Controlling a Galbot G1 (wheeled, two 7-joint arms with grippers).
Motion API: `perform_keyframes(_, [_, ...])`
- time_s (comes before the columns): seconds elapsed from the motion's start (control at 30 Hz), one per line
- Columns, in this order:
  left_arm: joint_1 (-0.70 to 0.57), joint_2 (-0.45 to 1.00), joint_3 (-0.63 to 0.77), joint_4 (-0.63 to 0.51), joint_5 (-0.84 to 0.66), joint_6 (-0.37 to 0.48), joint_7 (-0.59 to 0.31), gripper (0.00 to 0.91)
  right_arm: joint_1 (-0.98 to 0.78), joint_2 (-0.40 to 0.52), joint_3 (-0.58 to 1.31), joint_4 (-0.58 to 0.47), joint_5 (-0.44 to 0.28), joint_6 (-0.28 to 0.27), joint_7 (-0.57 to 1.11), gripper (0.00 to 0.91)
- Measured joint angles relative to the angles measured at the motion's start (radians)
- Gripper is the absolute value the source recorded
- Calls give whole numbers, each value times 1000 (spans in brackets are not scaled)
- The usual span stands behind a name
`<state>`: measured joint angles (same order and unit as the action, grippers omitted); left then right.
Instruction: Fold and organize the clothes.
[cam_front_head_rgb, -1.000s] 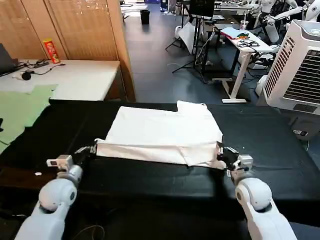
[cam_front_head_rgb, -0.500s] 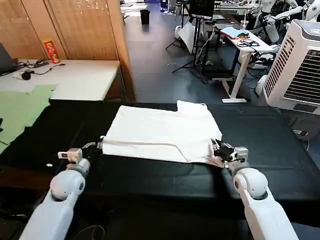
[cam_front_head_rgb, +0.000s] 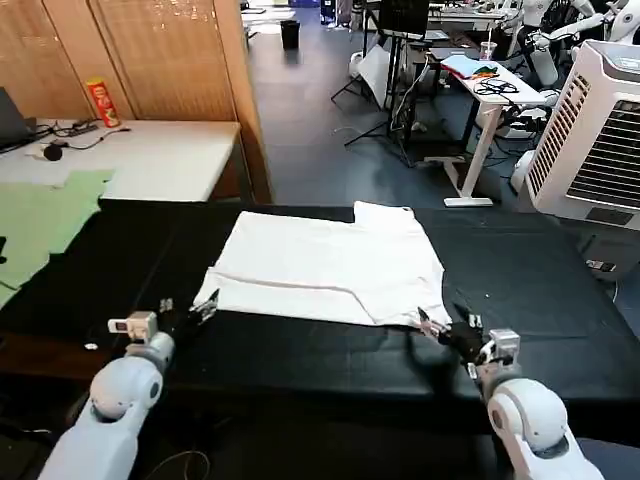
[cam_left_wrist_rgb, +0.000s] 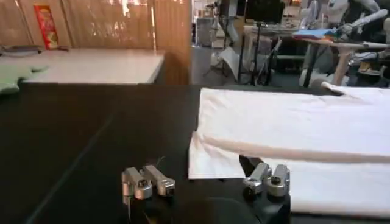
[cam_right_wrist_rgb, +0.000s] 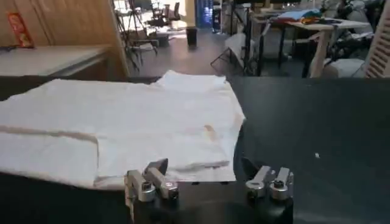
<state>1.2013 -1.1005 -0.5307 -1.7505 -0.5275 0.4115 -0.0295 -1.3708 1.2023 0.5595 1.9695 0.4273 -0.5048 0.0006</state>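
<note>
We see the white T-shirt (cam_front_head_rgb: 325, 265) lying flat on the black desk (cam_front_head_rgb: 560, 300), plain side up, its near hem folded over in a band.

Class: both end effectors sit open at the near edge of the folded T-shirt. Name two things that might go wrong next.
1. The folded near strip of the white T-shirt lies loose, so it may spring open.
2. The left end effector and the right end effector sit beside its corners; a forward move might snag and drag them.
</note>
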Motion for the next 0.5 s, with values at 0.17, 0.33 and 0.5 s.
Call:
perform_keyframes(0.17, [4,-1,-2,13,-14,5,3,176,-2,6,-2,-5,-4,0,0,107])
perform_keyframes(0.33, [0,-3,-2,22,-21,9,14,29,-4,15,-6,-7,-4,0,1,88])
perform_keyframes(0.5, [-4,-5,0,30,-20,11,17,0,-5,14,-7,-1,31,-25,38,68])
